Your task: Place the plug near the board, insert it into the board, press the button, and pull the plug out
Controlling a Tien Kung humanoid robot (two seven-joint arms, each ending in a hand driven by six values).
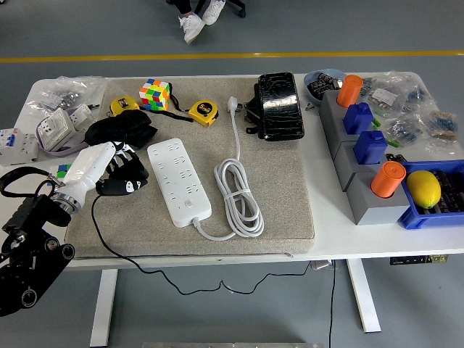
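A white power strip [179, 181] lies on the grey mat [283, 174], its own white cable [238, 197] coiled to its right. My left hand [119, 176], white-backed with black fingers, sits just left of the strip, clear of it. The fingers are curled around a black plug [116, 189]. The plug's black cable [98, 230] trails down from the hand, across the mat and over the table's front edge. The plug's prongs are hidden by the fingers. My right hand is out of view.
Behind my hand lies a black pouch [120, 130], with a colour cube [155, 94] and yellow tape measures [203, 112] farther back. White socket modules [54, 130] sit far left. A black bag [278, 105], grey blocks [362, 174] and a blue bin [435, 210] stand to the right.
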